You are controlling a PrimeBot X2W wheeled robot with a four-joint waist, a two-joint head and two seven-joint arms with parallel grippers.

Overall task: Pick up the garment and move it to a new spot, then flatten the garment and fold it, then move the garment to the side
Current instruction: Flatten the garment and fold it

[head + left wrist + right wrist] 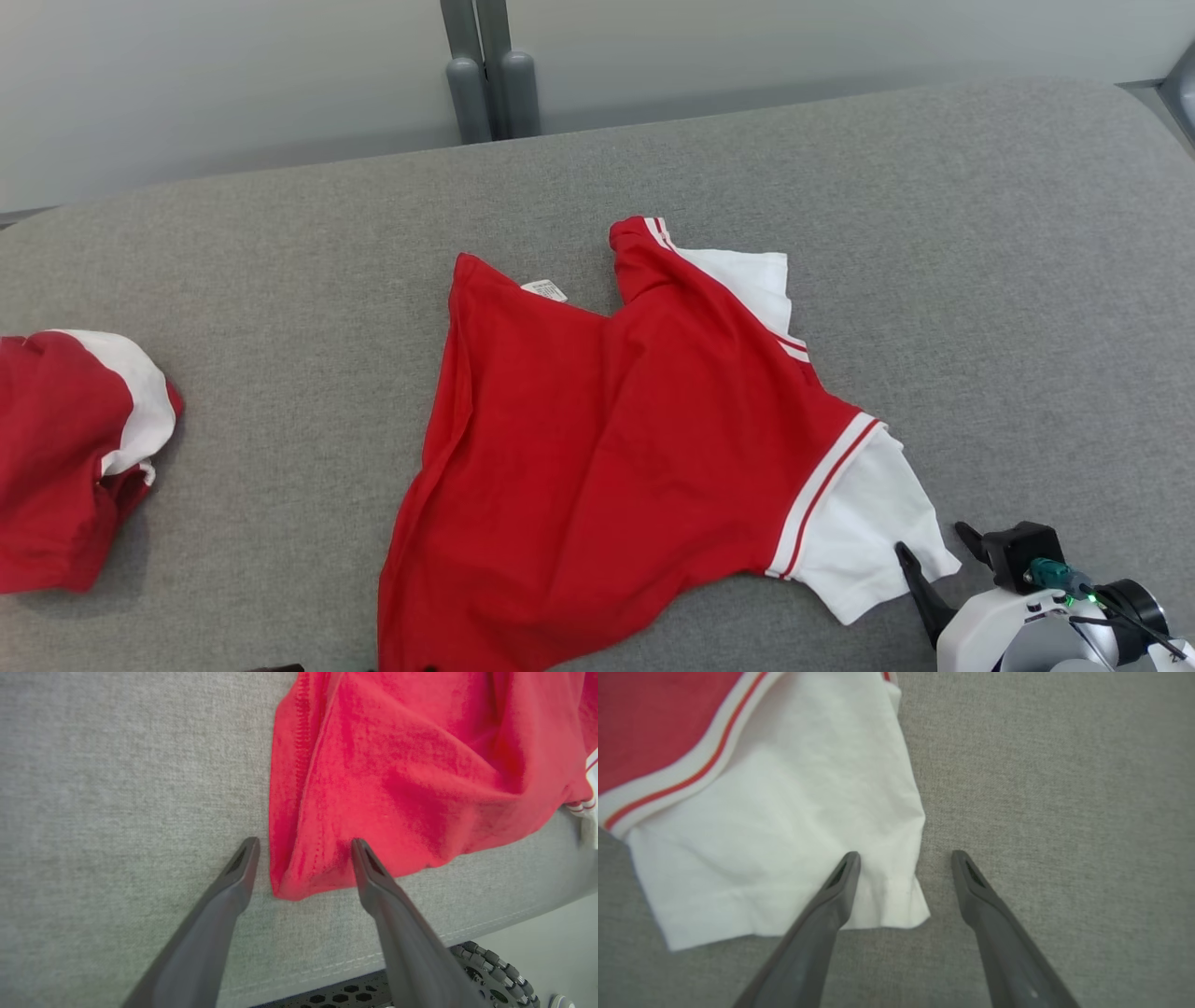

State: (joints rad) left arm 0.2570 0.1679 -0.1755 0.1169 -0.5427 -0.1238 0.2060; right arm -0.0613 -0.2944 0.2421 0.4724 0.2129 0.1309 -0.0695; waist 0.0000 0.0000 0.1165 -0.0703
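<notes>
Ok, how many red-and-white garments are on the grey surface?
2. One T-shirt lies spread in the middle; a bunched garment sits at the head view's left edge, partly cut off. Others could be hidden.

**Edges, cover and fine print**

The garment (607, 448) runs off the head view's bottom edge, its lower hem partly cut off there. A second red-and-white garment (56, 457) is cut by the left edge. The label (544, 290) on the garment's far edge is too small to read. The right tool (932, 539) has its wrist cropped at the lower right corner, and one finger (920, 588) covers a strip of the white sleeve (868, 523).
</notes>
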